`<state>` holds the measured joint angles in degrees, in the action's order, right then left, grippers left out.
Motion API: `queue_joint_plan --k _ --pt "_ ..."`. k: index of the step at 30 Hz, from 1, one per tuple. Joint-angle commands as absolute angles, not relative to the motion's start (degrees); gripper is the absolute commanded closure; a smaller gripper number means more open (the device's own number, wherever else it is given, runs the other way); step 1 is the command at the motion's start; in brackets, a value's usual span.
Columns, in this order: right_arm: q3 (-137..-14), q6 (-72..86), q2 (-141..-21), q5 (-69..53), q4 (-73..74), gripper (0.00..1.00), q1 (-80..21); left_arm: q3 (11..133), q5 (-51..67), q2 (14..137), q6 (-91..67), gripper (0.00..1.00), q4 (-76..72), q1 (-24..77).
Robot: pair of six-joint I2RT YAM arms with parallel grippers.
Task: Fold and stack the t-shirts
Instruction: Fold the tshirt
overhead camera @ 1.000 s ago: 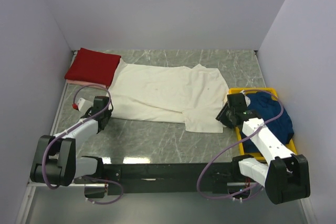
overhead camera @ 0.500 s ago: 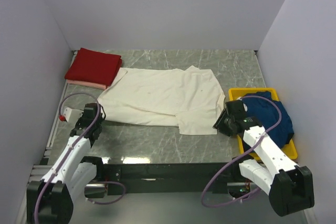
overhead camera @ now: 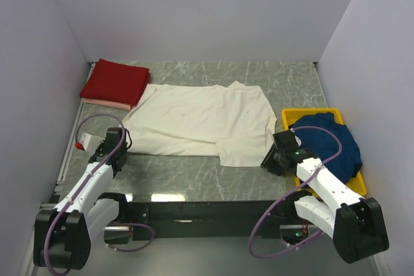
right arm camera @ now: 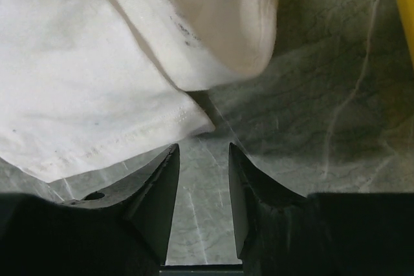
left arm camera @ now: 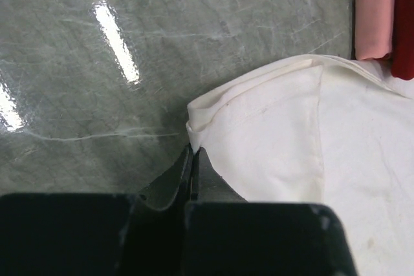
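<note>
**Mostly flat cream shirt: left pinches the hem, right stands apart**

Grey-green marble-look table [overhead camera: 194, 174], glossy, light glare in streaks. Plain pale walls on 3 sides.

Cream t-shirt [overhead camera: 200, 119] lies spread across the middle of the table, wrinkled, its right part folded over itself. Dark red t-shirt [overhead camera: 116, 81] sits folded at the far left corner, on top of a pink t-shirt [overhead camera: 107, 103], of which only a thin edge shows. The cream shirt's far left edge touches that stack. Navy t-shirt [overhead camera: 337, 145] is bunched in the yellow bin [overhead camera: 304, 114] at the right. The right arm covers the bin's near left part, so how far the navy cloth reaches there is unclear.

Left gripper [left arm camera: 193, 159]: fingers pressed together, no gap, clamped on the near left hem corner of the cream shirt. The cloth bunches into a small fold right at the tips. How deep the hem goes between the pads is hidden.

Right gripper [right arm camera: 204, 154]: fingers apart with a small gap, bare table between them, nothing held. The cream shirt's near right corner lies just beyond the tips. Touching or not, cannot tell.
</note>
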<state>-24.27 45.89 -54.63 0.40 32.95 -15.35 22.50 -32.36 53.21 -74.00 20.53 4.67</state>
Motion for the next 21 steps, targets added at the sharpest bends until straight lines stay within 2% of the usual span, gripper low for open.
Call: queue_joint_plan --k 1,7,10,11,14,21 --pt "-25.2 47.5 -56.9 2.0 28.9 0.57 -16.2 23.8 -32.3 52.7 -72.4 0.99 19.0 4.3" --pt "-24.5 48.2 -62.5 3.7 25.7 0.6 -16.8 23.7 -32.2 52.4 -71.1 0.99 18.2 4.3" --pt "-24.1 48.3 -61.8 4.7 24.6 0.74 -17.0 23.6 -31.7 52.6 -70.8 0.99 17.6 4.3" --pt "-24.2 48.3 -61.6 4.8 24.8 0.86 -17.0 23.5 -31.6 52.9 -70.7 0.99 17.4 4.3" --pt "-25.3 47.7 -60.9 5.0 26.0 1.0 -17.1 23.4 -31.6 53.4 -70.4 0.99 17.1 4.2" --pt "-30.1 46.5 -55.6 1.2 30.8 1.0 -17.5 23.6 -31.5 54.1 -69.6 0.99 16.6 4.2"
